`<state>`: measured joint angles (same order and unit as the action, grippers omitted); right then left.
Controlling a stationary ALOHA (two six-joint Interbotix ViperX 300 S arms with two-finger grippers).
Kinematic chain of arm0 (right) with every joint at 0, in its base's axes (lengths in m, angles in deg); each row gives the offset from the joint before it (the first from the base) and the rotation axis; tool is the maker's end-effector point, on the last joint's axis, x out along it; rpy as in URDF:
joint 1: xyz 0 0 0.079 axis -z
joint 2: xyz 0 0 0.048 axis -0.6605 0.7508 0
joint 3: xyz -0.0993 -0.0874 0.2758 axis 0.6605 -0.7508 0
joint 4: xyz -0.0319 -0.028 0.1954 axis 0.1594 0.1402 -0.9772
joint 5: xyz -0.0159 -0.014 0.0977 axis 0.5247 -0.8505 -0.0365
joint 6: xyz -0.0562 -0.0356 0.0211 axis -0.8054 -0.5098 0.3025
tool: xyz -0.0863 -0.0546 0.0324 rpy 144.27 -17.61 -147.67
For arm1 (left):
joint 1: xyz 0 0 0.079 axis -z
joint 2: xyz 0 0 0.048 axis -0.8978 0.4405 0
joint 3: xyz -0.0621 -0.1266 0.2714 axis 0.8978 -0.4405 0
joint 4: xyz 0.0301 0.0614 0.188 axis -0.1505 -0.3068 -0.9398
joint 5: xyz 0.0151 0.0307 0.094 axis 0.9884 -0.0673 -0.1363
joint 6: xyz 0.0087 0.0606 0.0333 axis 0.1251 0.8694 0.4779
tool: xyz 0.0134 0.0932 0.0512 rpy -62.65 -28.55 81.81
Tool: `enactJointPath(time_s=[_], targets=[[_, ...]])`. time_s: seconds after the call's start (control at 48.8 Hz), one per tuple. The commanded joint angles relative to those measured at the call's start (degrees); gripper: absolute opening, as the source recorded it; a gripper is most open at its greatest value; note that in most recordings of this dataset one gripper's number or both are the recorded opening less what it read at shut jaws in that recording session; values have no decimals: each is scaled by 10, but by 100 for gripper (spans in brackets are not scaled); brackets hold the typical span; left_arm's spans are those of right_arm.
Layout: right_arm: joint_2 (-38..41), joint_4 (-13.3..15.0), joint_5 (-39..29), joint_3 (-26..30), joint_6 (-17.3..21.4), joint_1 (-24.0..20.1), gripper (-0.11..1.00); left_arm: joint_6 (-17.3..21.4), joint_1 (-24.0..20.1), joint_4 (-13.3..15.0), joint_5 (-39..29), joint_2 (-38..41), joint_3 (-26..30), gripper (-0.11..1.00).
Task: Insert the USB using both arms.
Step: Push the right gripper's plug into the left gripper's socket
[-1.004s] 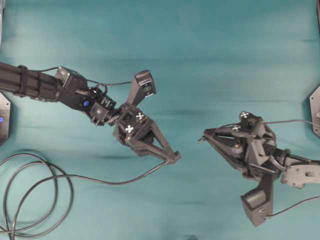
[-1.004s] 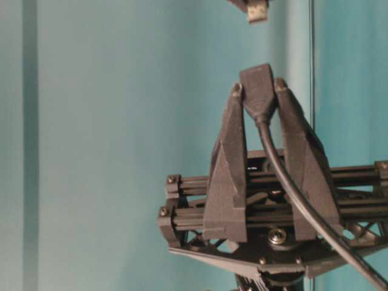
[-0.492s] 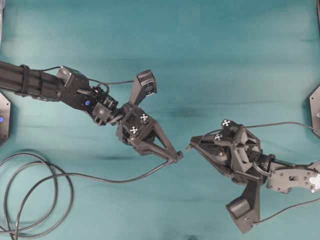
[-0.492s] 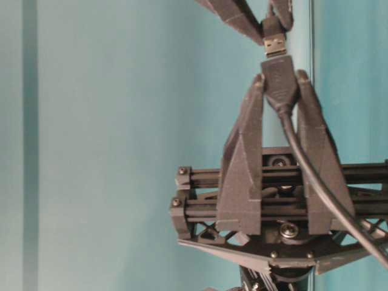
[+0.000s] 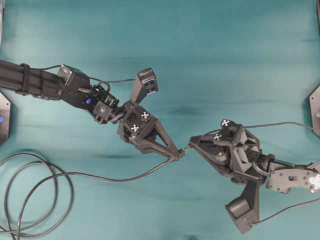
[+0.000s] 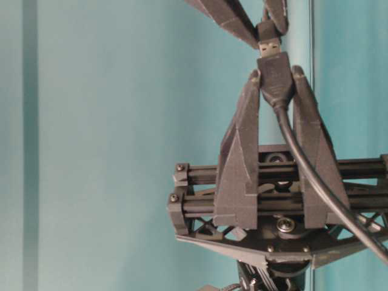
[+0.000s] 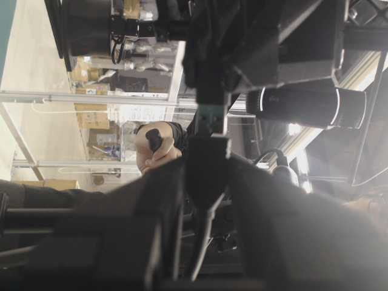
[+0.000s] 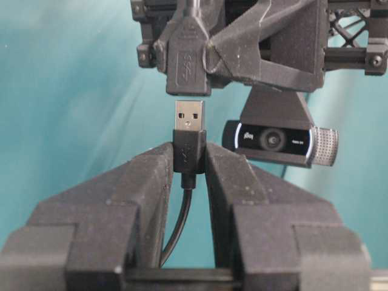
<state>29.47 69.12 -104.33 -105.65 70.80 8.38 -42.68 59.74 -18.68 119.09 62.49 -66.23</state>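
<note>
Overhead view: the left gripper (image 5: 176, 156) and right gripper (image 5: 190, 144) meet tip to tip above the middle of the teal table (image 5: 210, 50). The long looped cable (image 5: 35, 195) runs from the left gripper's tips to coils at the near left. The plug itself is too small here to judge.

Table-level view: the left gripper's fingers (image 6: 242, 163) are closed on the socket end (image 6: 276, 76), mouth upward. The USB (image 6: 268, 43), pinched between the right gripper's fingers (image 6: 233, 21), stands directly above it, its silvery tip at the socket's mouth; whether it has entered cannot be told.

Left wrist view: the socket end lies dark between blurred fingers, the USB's tip (image 7: 209, 118) just beyond.

Right wrist view: the USB (image 8: 189, 136), clamped narrowly between both fingers, points at the socket end (image 8: 185, 57) with a thin gap showing.

Judgement: both parts are grasped, lifted and nearly aligned; the final push home remains.
</note>
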Motion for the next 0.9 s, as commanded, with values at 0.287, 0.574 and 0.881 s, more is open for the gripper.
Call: enactJointPath(time_s=[0.287, 0.574, 0.881], targets=[[-4, 6, -1, 18, 0, 2, 20, -9, -11, -1, -6, -8, 11, 22], [1, 6, 0, 18, 0, 2, 20, -9, -12, -1, -17, -8, 14, 22], [11, 6, -1, 27, -1, 3, 20, -9, -13, -1, -16, -6, 14, 21]])
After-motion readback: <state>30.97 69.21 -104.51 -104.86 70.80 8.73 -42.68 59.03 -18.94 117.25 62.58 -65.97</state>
